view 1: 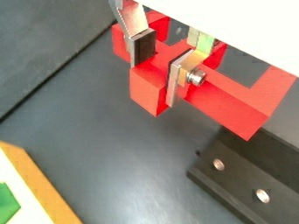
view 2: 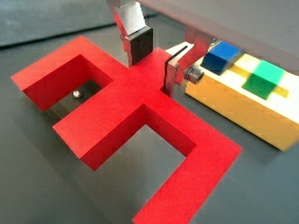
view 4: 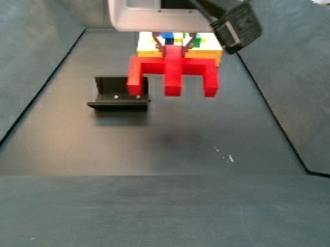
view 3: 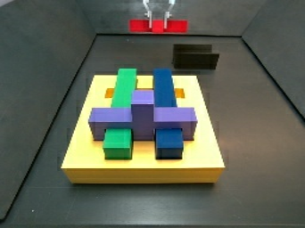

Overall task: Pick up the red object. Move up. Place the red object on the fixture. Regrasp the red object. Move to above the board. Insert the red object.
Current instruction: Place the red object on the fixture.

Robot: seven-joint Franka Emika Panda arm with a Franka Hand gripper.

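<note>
Red object (view 4: 177,73) hangs in the air, clear of the dark floor, and we see the gripper (view 2: 156,61) pinching its central stub between two silver fingers (view 1: 177,80) with dark pads, jaws narrow and closed on the piece. Its three legs point downward in a side view. Beside it and lower sits the fixture (view 4: 119,94), a dark L-shaped bracket on a base plate, not touching the piece. We also see the fixture's plate with two screws (view 1: 247,178) below the piece in a wrist view. Beyond the fixture lies the yellow board (view 3: 144,151), carrying green, blue and purple blocks (view 3: 143,117)
</note>
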